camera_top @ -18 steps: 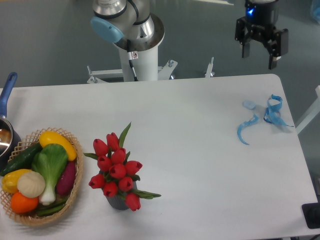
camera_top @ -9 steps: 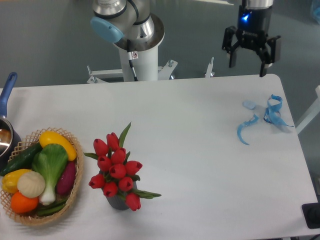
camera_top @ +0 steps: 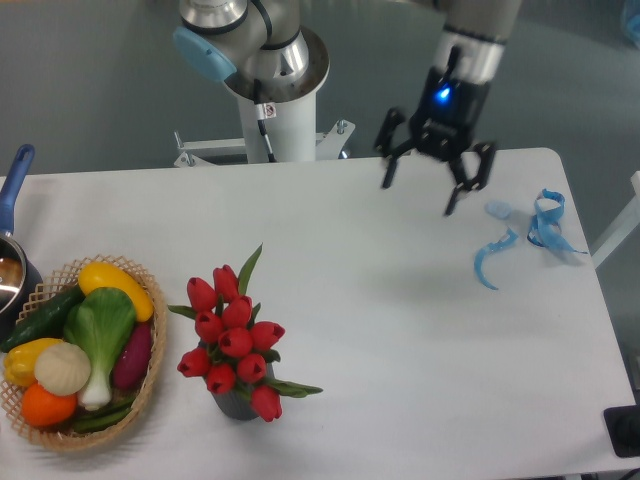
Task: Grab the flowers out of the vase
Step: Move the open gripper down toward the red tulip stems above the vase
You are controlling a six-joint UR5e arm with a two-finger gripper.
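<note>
From my one camera I count ten or so red buds in the flowers [camera_top: 232, 342], bunched in the lower left of centre, with green leaves poking out, one long leaf pointing up. They stand in the vase [camera_top: 233, 404], of which only a dark grey bit shows under the blooms.

At the lower left edge sits one wicker basket [camera_top: 148, 377] holding vegetables: a yellow one, a cucumber, a leafy green one, a purple one, a white round one, an orange one and another yellow one low on the left. Just beyond it, at the left edge, I see one pot [camera_top: 12, 275] with a blue handle, partly cut off. In the upper right lie a few curled blue ribbon pieces [camera_top: 530, 235].

The gripper [camera_top: 418, 198] hangs in the upper middle-right of the frame, tilted, its two fingers spread wide with nothing between them. A blue light glows on its body. It is well apart from the flowers, which stay in the vase. The arm's base [camera_top: 270, 95] stands at top centre, behind the table.

The table [camera_top: 380, 330] is plain white; behind it the floor is grey. At the lower right corner a dark object is cut off; I cannot tell what it is.
</note>
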